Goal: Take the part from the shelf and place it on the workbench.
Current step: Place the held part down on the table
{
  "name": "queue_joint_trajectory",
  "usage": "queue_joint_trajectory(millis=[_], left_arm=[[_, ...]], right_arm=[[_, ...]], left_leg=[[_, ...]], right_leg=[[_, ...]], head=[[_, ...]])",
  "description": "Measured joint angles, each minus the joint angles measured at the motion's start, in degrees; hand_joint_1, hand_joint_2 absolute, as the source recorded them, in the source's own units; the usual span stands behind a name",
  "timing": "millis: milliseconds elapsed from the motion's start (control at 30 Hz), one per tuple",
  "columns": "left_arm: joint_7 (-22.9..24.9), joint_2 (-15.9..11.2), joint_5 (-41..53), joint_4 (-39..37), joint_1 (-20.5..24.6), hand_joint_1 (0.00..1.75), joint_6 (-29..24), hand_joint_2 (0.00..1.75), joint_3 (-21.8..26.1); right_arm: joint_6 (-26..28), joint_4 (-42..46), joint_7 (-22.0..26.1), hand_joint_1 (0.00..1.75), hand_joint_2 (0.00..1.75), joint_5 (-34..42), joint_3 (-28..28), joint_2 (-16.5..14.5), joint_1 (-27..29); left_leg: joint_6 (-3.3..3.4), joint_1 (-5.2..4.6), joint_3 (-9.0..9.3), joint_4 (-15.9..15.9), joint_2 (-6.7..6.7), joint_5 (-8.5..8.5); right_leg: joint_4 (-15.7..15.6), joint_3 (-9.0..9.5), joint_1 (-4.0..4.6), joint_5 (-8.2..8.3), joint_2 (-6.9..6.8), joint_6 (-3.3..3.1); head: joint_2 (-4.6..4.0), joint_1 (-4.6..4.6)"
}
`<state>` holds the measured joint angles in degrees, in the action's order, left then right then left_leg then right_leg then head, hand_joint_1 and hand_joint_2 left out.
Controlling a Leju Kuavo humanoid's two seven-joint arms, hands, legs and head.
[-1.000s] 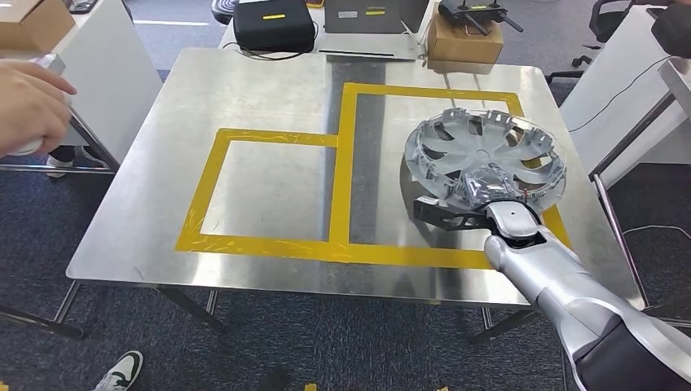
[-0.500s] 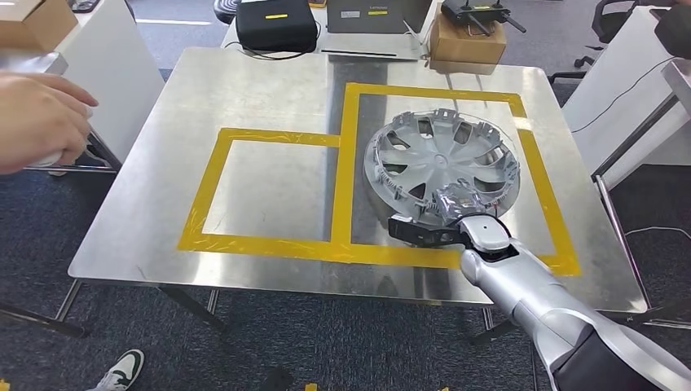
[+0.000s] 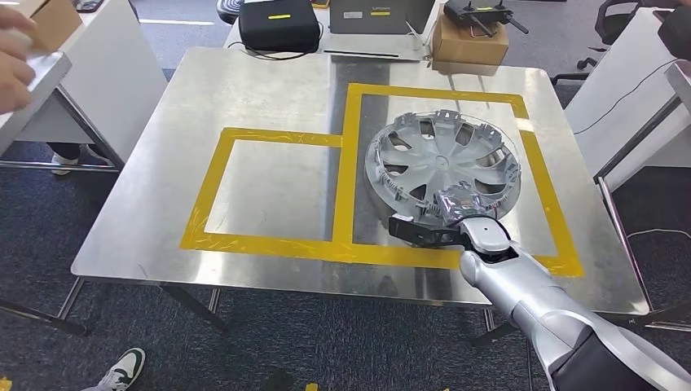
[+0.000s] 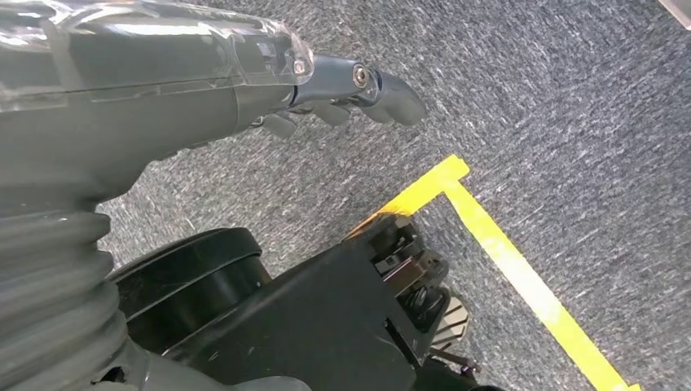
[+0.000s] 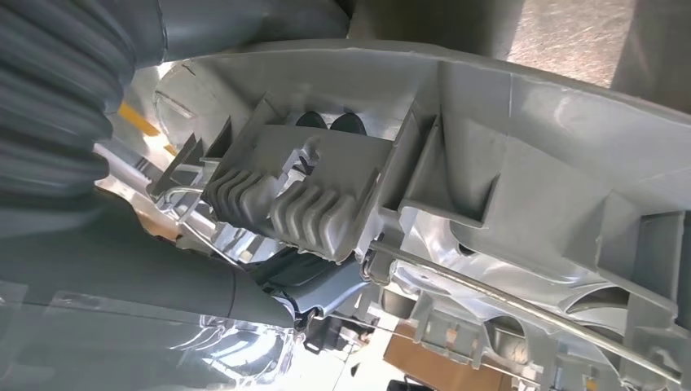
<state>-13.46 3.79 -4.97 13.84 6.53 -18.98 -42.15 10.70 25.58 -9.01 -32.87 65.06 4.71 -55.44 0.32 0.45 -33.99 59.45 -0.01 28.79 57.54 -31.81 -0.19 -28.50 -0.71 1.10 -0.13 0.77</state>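
Carried from the right of the frame toward centre within the last second, then unchanged over the final half second: one silver wheel cover [image 3: 442, 165], now lying inside the larger of two yellow taped outlines [image 3: 345, 176] on the steel counter [image 3: 269, 90], centre-right in the head view. Gripped at its near rim by the right hand [image 3: 444, 218], dark fingers [image 5: 330, 122] seen in the wrist view reaching through the ribbed back of the part. Hanging low beside the robot over grey carpet, the left hand [image 4: 342, 94], holding nothing, fingers loosely extended. Judged close to done: part looks set down inside its marked zone, release remaining. For a clean finish, best to ease the fingers apart before any lift, draw the hand straight back toward the near counter edge, and avoid snagging the rim clips or dragging the cover across the tape. Counted: one wheel cover, two taped outlines, one black case [image 3: 277, 23] and one cardboard box [image 3: 466, 38] beyond the far edge, one person's hand [image 3: 11, 61] at upper left, one shoe [image 3: 121, 371] at lower left.
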Motion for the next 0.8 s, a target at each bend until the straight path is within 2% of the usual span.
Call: queue_joint_trajectory(millis=[133,267,400,567,633,733,767,800], left_arm=[[0.0,-0.1,-0.1,0.0,0.0,0.00,0.2,1.75,0.0],[-0.1,-0.1,-0.2,0.0,0.0,0.00,0.4,1.75,-0.1],[-0.1,-0.2,-0.5,0.0,0.0,0.00,0.2,1.75,-0.5],[0.1,-0.3,-1.0,0.0,0.0,0.00,-0.1,1.75,-1.2],[0.1,-0.4,-1.1,0.0,0.1,0.00,-0.1,1.75,-1.3],[0.1,-0.4,-1.3,0.0,0.1,0.00,-0.1,1.75,-1.6],[0.1,-0.4,-1.4,0.0,0.1,0.00,-0.1,1.75,-1.7],[0.1,-0.4,-1.7,0.0,0.1,0.00,-0.2,1.75,-1.9]], right_arm=[[0.1,-0.1,0.0,1.75,1.75,0.1,-0.7,0.2,0.2],[0.6,-0.1,0.0,0.00,1.75,0.7,-1.1,0.3,0.3],[3.4,0.0,1.4,0.00,1.75,4.2,-2.3,0.2,0.4],[10.0,1.9,7.2,0.00,1.75,12.9,-6.1,-1.3,0.5],[11.3,3.6,7.8,0.00,1.75,14.5,-7.7,-2.2,0.3],[12.0,6.2,7.7,0.00,0.44,15.5,-9.6,-3.0,0.2],[12.8,7.0,8.2,0.00,0.44,16.1,-10.1,-3.2,0.2],[14.0,8.0,9.0,0.00,0.87,17.2,-10.8,-3.4,0.2]], left_leg=[[0.00,0.00,0.00,0.0,-0.06,-0.01],[0.00,-0.01,0.01,0.0,-0.08,-0.01],[0.01,-0.01,0.00,0.0,-0.06,-0.02],[0.01,0.00,0.01,0.0,0.38,-0.02],[0.01,0.00,0.03,0.0,0.54,-0.02],[0.01,0.01,0.04,0.0,0.57,-0.02],[0.01,0.02,0.04,0.0,0.57,-0.02],[0.01,0.02,0.04,0.0,0.58,-0.02]], right_leg=[[0.0,0.03,-0.01,0.00,-0.04,0.00],[0.0,0.06,-0.01,0.00,-0.06,0.00],[0.0,0.08,0.00,0.00,-0.11,0.00],[0.0,0.07,0.01,0.00,-0.01,0.00],[0.0,0.06,0.02,0.00,0.03,0.00],[0.0,0.05,0.04,-0.02,0.02,-0.03],[0.0,0.05,0.04,-0.02,0.02,-0.03],[0.0,0.05,0.03,-0.02,0.02,-0.03]], head=[[0.00,0.00],[0.00,0.00],[0.00,-0.01],[0.00,0.00],[0.00,-0.01],[0.00,-0.01],[0.00,-0.01],[0.00,-0.01]])
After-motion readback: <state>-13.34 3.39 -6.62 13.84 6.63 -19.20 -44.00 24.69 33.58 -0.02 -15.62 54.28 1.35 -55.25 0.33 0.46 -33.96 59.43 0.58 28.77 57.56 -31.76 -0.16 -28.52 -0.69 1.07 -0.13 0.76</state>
